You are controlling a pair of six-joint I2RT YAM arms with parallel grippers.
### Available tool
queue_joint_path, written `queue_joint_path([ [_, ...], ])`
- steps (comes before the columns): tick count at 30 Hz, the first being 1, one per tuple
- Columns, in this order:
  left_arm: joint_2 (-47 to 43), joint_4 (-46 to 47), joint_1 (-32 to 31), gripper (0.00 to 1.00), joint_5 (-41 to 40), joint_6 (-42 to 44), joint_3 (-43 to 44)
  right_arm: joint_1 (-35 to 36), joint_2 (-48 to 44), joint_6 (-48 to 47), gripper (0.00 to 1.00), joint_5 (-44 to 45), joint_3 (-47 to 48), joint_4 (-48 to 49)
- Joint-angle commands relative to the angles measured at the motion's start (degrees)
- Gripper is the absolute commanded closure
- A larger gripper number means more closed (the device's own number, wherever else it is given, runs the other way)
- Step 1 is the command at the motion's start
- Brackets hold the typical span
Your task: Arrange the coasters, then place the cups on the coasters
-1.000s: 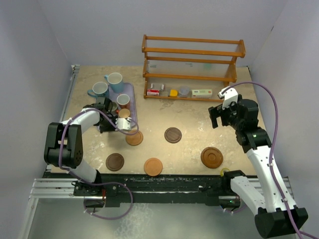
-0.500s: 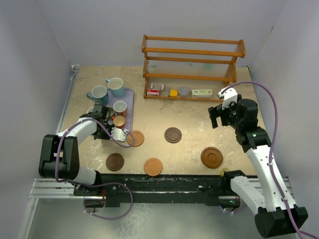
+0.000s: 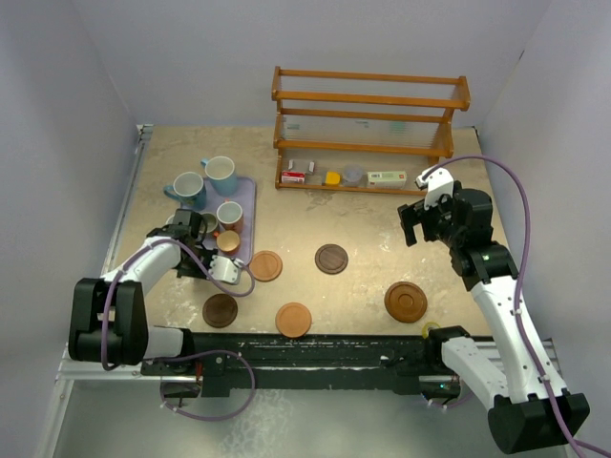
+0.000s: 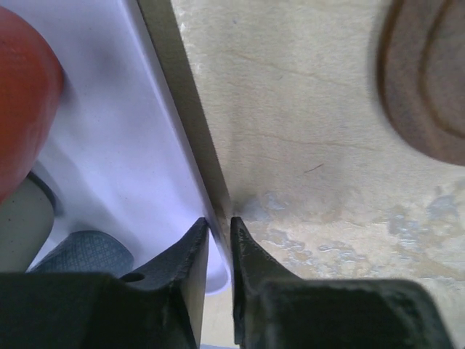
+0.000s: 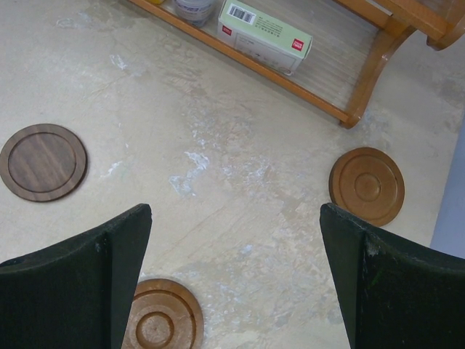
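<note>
- The left gripper is opening around the rim of the lavender rectangular tray near its front corner, one finger on each side of the lip.
- The right gripper hangs above the beige tabletop, jaws spread wide, grasping nothing.
- Five flat round wooden coasters lie well apart on the tabletop.
- The handled mugs stand bunched on the tray (the leftmost blue one may sit off its edge).

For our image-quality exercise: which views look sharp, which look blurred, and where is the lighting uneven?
Left wrist: close and soft, red cup and coaster blurred, tray rim shadowed. Right wrist: crisp, fingers dark. Top external: sharp, table brightest centrally.
</note>
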Motion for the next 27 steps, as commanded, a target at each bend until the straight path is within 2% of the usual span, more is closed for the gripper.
queue_joint_path([
  [1, -3.63, -5.13, 0.19, 0.81, 5.29, -0.42, -0.20, 0.13, 0.20, -0.71, 0.00, -1.48, -0.27, 1.19],
  [8, -9.53, -9.06, 0.19, 0.63, 8.05, -4.64, 2.33, 0.16, 0.17, -0.73, 0.00, -1.93, -0.25, 1.14],
  [13, -14.84, -14.36, 0.14, 0.45, 14.09, -7.08, 2.49, 0.16, 1.01, -0.72, 0.00, -1.97, 0.07, 1.07],
  [19, -18.73, -16.84, -3.81, 0.38, 14.75, -8.62, -1.50, 0.12, 1.30, -0.89, 0.00, -1.80, 0.17, 1.04],
  [23, -18.71, -12.80, -11.29, 0.35, 13.82, -17.27, -4.04, 0.16, 0.96, -0.98, 0.00, -1.55, 0.11, 1.04],
  [27, -17.28, -7.96, -15.92, 0.35, 13.75, -21.38, -5.53, 0.15, 0.57, -1.16, 0.00, -1.15, -0.21, 1.14],
])
